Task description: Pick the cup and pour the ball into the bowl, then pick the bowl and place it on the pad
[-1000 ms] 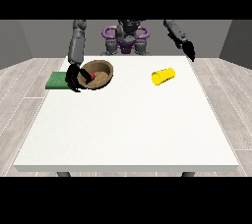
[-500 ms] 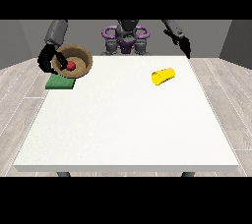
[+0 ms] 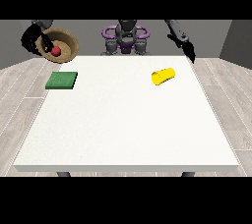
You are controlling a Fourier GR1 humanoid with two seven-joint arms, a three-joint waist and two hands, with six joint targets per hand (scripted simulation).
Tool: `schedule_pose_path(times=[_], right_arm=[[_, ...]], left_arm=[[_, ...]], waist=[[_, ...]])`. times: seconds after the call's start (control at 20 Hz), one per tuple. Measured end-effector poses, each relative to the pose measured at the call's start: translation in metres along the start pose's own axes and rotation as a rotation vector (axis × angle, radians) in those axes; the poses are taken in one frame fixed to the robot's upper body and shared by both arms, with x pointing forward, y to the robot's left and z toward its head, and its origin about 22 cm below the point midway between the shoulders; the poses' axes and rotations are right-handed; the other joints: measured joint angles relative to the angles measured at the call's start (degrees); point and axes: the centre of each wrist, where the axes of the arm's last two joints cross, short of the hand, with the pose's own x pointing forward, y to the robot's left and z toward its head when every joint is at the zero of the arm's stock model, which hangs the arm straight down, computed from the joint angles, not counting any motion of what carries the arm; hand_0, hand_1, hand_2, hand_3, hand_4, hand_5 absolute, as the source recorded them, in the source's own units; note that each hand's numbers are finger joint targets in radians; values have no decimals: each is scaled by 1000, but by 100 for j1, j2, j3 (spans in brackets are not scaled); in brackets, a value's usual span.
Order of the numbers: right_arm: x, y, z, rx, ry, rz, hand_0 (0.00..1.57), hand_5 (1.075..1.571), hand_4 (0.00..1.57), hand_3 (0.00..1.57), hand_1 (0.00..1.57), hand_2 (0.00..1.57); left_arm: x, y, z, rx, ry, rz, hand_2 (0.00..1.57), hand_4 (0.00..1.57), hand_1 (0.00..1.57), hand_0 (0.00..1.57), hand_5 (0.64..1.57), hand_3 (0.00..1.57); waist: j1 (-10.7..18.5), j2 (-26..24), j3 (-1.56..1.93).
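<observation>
A brown bowl (image 3: 63,42) is held up in the air beyond the table's far left corner, tilted so its inside faces the camera, with a red ball (image 3: 56,50) in it. The hand at the view's left (image 3: 32,37) is curled round the bowl's left rim. A green pad (image 3: 62,80) lies flat on the table at the left, below and in front of the bowl, with nothing on it. A yellow cup (image 3: 163,75) lies on its side at the table's right. The hand at the view's right (image 3: 189,51) hangs above the far right edge with straight fingers, holding nothing.
The white table (image 3: 128,125) fills the middle of the view. The robot's torso (image 3: 125,39) stands behind the far edge. Grey floor surrounds the table.
The hand at the view's left has lifted the bowl with the ball up and to the left, off the table and away from the pad. The cup has not moved.
</observation>
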Motion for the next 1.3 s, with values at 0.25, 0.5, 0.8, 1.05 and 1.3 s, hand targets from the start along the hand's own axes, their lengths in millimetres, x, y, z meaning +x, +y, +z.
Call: schedule_pose_path(times=[0.25, 0.5, 0.8, 1.05, 1.3], right_arm=[[4, -1, -6, -75, -27, -35, 1571, 1569, 1530, 1541, 1571, 1571], [-14, 13, -12, -176, -17, -118, 1571, 1560, 1382, 1571, 1571, 1571], [-29, 23, -19, -239, -12, -278, 1571, 1407, 877, 1172, 1571, 1571], [-34, 29, -24, -220, 39, -505, 1571, 1415, 254, 1268, 1571, 1494], [-36, 13, -28, -252, 87, -675, 0, 1238, 0, 182, 0, 641]], left_arm=[[-3, 56, 6, 95, -85, -11, 0, 465, 0, 0, 1136, 0], [15, 106, 0, 146, -189, 14, 0, 885, 0, 0, 1196, 0], [37, 140, -6, 211, -288, 22, 0, 877, 0, 0, 1191, 0], [36, 153, 9, 238, -293, 25, 0, 859, 0, 0, 1185, 0], [39, 162, 20, 255, -280, 20, 0, 852, 0, 0, 1176, 0]], waist=[[-177, 528, 9], [-51, 1083, 21], [-144, 1616, -3], [-222, 1642, -4], [-315, 1615, 22]])
